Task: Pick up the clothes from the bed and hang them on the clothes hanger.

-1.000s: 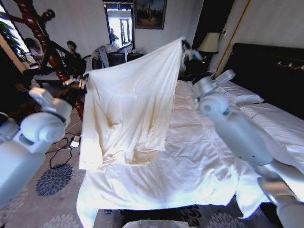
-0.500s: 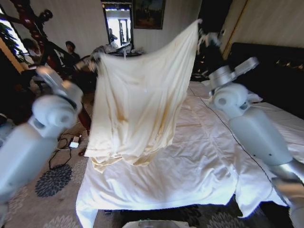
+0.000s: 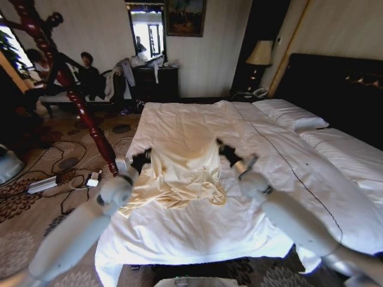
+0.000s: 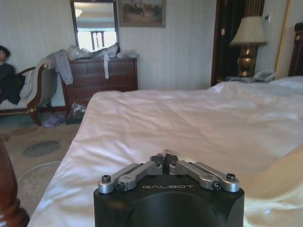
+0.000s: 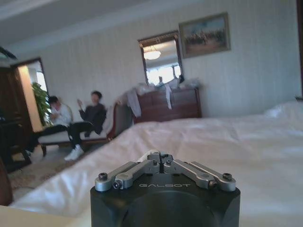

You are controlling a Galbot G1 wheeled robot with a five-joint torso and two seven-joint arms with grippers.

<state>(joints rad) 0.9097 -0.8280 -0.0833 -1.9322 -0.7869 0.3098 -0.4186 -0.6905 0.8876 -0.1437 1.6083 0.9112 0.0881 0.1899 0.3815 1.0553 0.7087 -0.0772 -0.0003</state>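
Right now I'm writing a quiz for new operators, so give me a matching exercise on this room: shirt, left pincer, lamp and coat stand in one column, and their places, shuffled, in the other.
Things:
1. shirt
2. left pincer
3. lamp
4. coat stand

Places:
A. standing off the bed's left side
B. crumpled on the bed
C. at the shirt's left edge
D. in the far corner, beside the headboard

Pairs: 1-B, 2-C, 3-D, 4-A
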